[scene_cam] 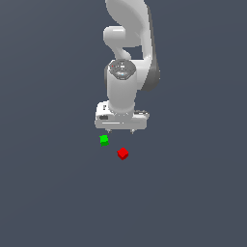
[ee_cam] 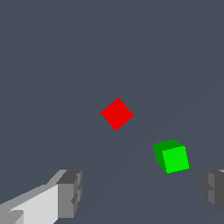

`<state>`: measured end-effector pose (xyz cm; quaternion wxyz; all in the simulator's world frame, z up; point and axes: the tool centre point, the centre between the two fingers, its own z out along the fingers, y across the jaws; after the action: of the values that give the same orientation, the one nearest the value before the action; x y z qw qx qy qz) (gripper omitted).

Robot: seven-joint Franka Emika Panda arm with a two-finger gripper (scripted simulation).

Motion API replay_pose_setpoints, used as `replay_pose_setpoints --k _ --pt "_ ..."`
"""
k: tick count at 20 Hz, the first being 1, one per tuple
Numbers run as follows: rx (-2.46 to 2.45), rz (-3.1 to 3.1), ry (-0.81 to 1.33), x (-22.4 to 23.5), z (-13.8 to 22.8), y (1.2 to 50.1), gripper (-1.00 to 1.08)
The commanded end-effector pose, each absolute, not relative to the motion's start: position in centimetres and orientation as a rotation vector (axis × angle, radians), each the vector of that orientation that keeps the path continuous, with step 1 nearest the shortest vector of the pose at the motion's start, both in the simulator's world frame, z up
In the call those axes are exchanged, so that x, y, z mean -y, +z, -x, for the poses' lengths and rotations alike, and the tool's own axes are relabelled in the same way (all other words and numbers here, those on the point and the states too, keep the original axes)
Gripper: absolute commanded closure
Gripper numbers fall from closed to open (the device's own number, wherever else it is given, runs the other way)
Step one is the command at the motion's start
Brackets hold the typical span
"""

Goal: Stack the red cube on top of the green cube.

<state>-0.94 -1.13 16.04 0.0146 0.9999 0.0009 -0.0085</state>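
Observation:
The red cube point(scene_cam: 123, 154) lies on the dark grey floor, just to the exterior view's right of the green cube point(scene_cam: 104, 140); the two are apart. My white gripper point(scene_cam: 121, 130) hangs above and behind both cubes, its short fingertips pointing down and spread apart, holding nothing. In the wrist view the red cube point(ee_cam: 117, 113) sits rotated like a diamond, the green cube point(ee_cam: 171, 156) lies closer to the fingers point(ee_cam: 70, 192), and both cubes are clear of them. The gripper point(ee_cam: 142, 192) is open wide.
The floor point(scene_cam: 48, 193) is a plain dark grey surface. The arm's white links point(scene_cam: 128, 43) rise behind the gripper.

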Motion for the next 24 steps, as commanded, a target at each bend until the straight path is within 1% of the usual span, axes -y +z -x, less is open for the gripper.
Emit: replay_pose_setpoints --k 1,12,24 --pt "-0.003 -3.112 -0.027 1.1 0.9 16.0 -0.92" --pt "-0.127 -3.113 -0.023 1.2 0.5 15.0 -0.92" --pt "-0.551 -3.079 -0.012 1.2 -1.2 11.4 -0.92"
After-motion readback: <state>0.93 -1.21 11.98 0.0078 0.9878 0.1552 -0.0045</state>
